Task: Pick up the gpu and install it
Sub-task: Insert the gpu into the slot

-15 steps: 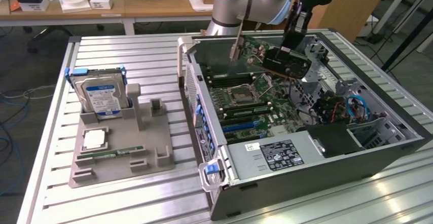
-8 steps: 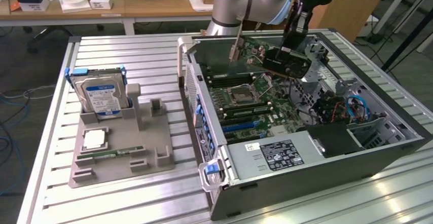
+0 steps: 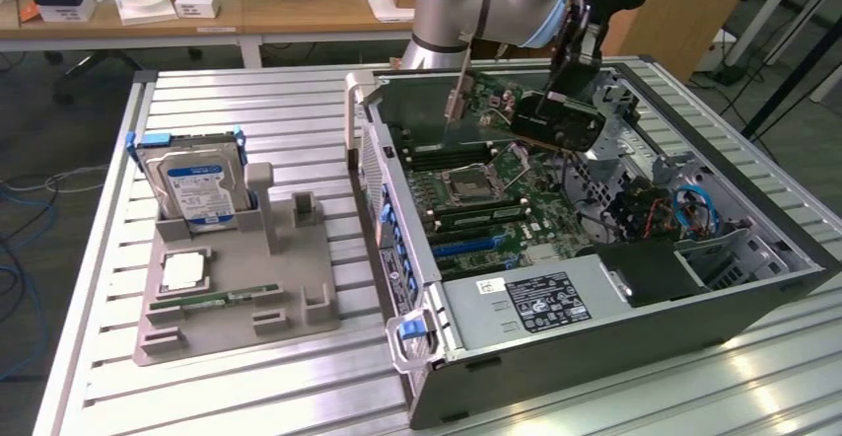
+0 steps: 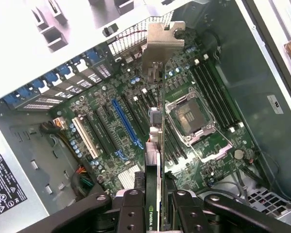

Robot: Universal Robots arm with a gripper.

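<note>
Slatted table [image 3: 263, 120] carries an open computer case [image 3: 593, 347]; the arm [image 3: 500, 2] reaches steeply down into it, gripper [image 4: 155, 206] clamped on the gpu [image 4: 156, 126], held edge-on above the motherboard [image 4: 106, 121].

Hard drive [image 3: 195, 187] upright in grey holder [image 3: 292, 276]; memory stick [image 3: 217, 299] flat.

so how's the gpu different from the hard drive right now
Shape: the gpu is a thin card with a metal bracket; the hard drive is boxy, blue-white labelled. Place: the gpu hangs in the fingers over the motherboard; the hard drive stands in the grey holder.
</note>
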